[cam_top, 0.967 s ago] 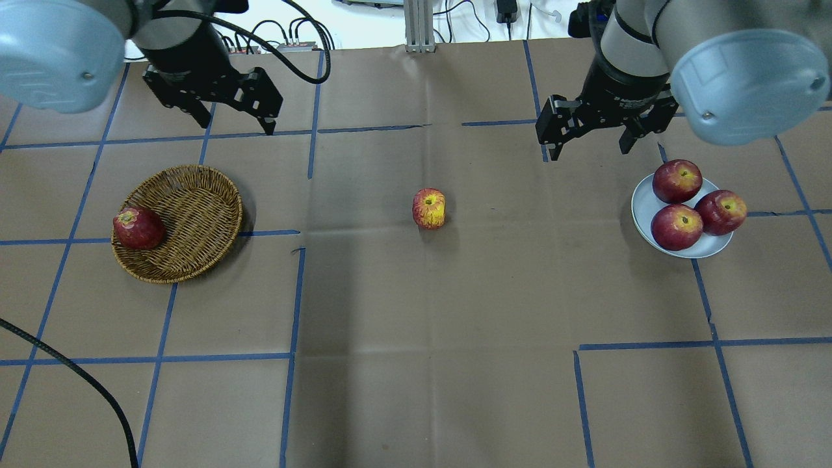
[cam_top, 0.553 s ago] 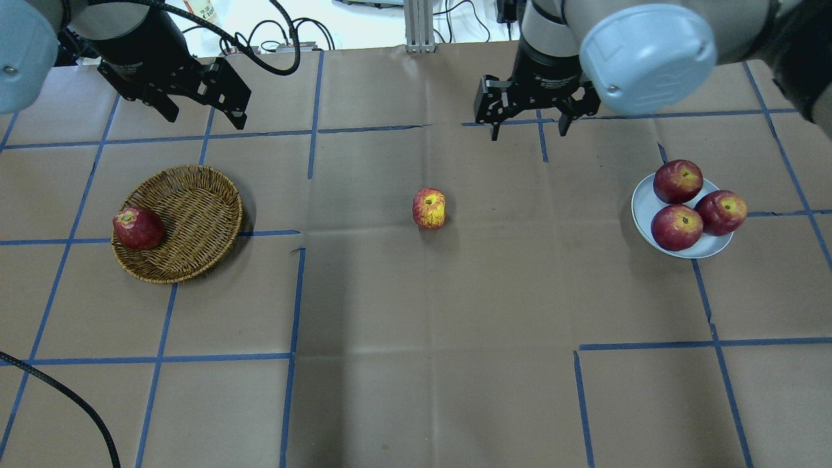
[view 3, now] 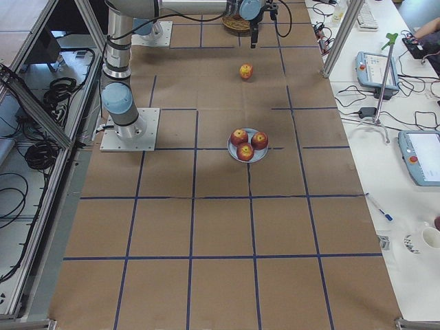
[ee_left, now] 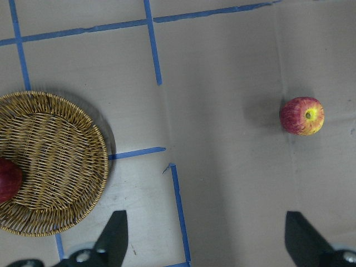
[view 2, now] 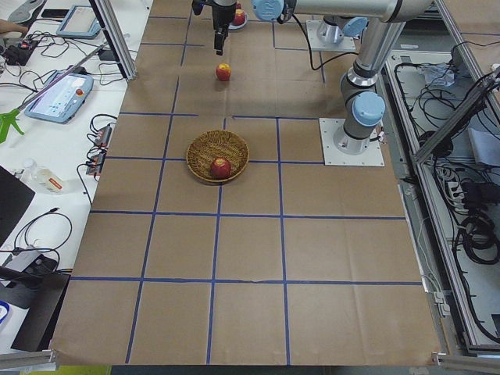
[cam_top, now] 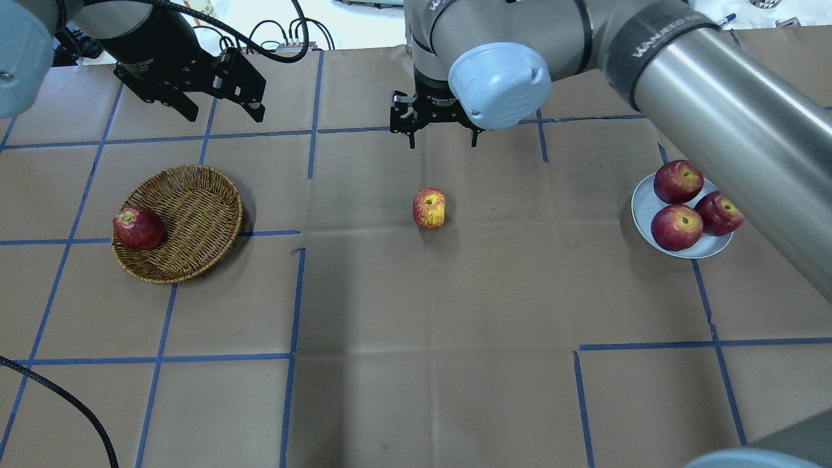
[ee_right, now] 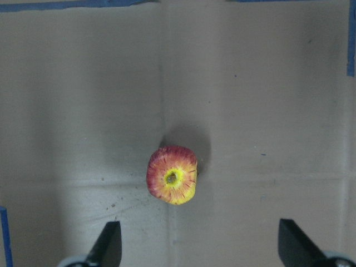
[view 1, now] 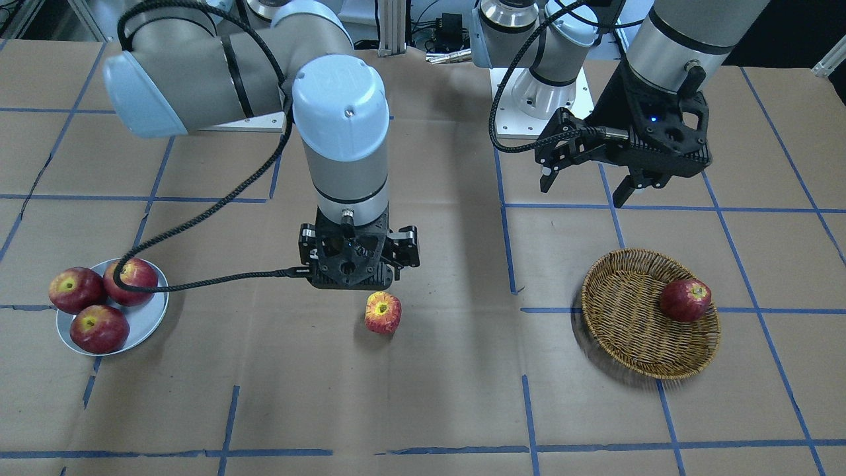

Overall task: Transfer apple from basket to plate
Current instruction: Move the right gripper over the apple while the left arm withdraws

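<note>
The streaky pinkish-red apple [cam_top: 429, 208] with a yellow stem patch stands on the table's middle, outside the basket; it also shows in the front view [view 1: 383, 312] and the right wrist view [ee_right: 172, 175]. My right gripper [cam_top: 443, 142] is open and empty, hanging above the table just behind the apple. My left gripper [cam_top: 224, 117] is open and empty, raised behind the wicker basket [cam_top: 195, 195]. The pale plate [cam_top: 643, 201] lies at the right.
A darker red apple [cam_top: 138, 227] lies at the basket's left rim. Three dark red apples [cam_top: 676, 227] fill the plate. My right arm's long link [cam_top: 734, 130] passes above the plate. A black cable [cam_top: 58, 396] crosses the near left corner.
My right gripper has swung left from beside the plate to behind the middle apple. My left gripper has shifted slightly. The apples have not moved.
</note>
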`<action>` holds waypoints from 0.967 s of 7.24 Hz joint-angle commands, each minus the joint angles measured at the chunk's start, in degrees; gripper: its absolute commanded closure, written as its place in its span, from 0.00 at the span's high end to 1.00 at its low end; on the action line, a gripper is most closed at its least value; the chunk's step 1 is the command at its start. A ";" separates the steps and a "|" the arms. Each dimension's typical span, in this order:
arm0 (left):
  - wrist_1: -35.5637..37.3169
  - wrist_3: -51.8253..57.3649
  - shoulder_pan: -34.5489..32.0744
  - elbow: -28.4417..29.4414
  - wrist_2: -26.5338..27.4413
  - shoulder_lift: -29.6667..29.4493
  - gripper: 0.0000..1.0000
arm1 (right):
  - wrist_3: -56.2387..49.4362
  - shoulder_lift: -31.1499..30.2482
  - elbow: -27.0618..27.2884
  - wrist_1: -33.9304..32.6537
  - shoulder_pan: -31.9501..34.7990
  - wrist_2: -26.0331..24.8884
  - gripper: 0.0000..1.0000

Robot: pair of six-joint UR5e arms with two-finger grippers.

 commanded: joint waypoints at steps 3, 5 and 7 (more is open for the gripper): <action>1.29 0.09 -0.10 -0.15 6.63 -0.36 0.99 | -0.53 5.56 8.03 -13.85 1.02 -0.53 1.00; 1.29 0.09 -0.10 -0.24 6.54 -0.63 0.99 | -0.62 6.35 12.80 -21.62 1.02 -0.62 1.00; 1.29 0.09 -0.02 -2.16 5.84 -0.20 0.99 | -0.45 8.81 12.90 -22.87 1.11 -0.79 1.00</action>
